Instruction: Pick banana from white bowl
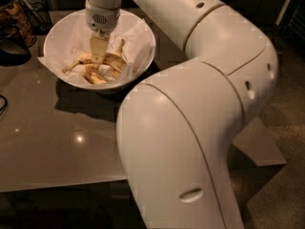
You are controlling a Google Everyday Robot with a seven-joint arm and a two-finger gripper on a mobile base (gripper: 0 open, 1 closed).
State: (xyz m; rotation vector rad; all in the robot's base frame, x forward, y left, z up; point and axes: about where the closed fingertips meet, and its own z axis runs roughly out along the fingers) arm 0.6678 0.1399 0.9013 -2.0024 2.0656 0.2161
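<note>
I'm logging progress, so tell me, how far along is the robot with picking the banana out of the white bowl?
Done: the gripper is down inside the wide white paper-lined bowl, right at the spotted yellow banana. In hand: the grasp, though whether it has closed is unclear. Left: lifting the banana out; it lies in the bowl.

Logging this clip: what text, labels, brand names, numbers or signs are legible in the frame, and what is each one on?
No readable text anywhere in this view.
Arm: plain white shell, no label or number.
White bowl and its paper lining: no print.
Gripper, lowered inside the white bowl: no markings.
Dark patterned object at the upper left: too blurred to tell whether it carries lettering.
</note>
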